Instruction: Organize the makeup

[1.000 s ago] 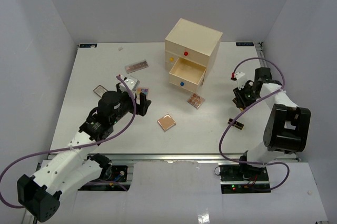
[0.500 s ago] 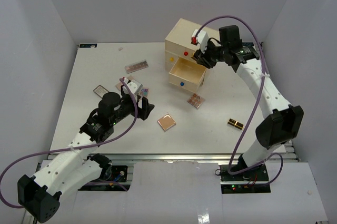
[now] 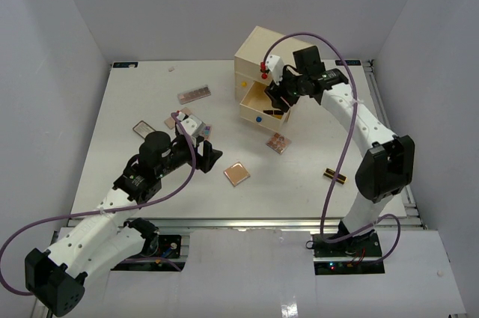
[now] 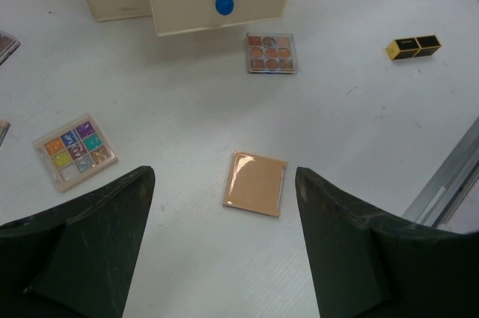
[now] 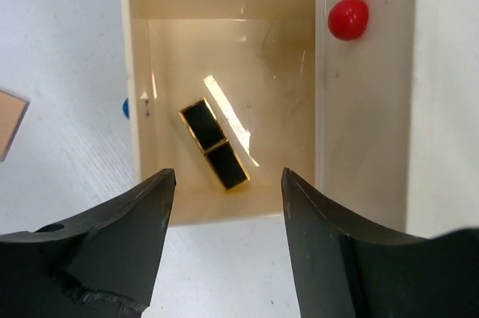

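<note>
At left, the left gripper hangs well above the table, its fingers spread wide with nothing between them. In the wrist view a colourful palette lies just outside the left-hand finger. The peach compact lies flat straight ahead of the open jaws, closer to the right-hand finger. It is a square turned slightly askew, so neither pair of edges lines up with the fingers. The next pick appears to turn on that: this arm is by far the nearer, and a short reach forward with a small twist of the wrist would likely set the fingers on opposite edges. Further along, the brown palette lies just in front of the cream chest, below its pulled-out drawer. At right, the right gripper hovers directly above that drawer, fingers apart and holding nothing. A black-and-gold lipstick tube lies loose on the drawer floor just beyond the fingertips, its long axis slanting across the gap, touching neither finger. A second lipstick tube rests on the table well apart from the chest, on the right arm's side, probably that arm's next job
</note>
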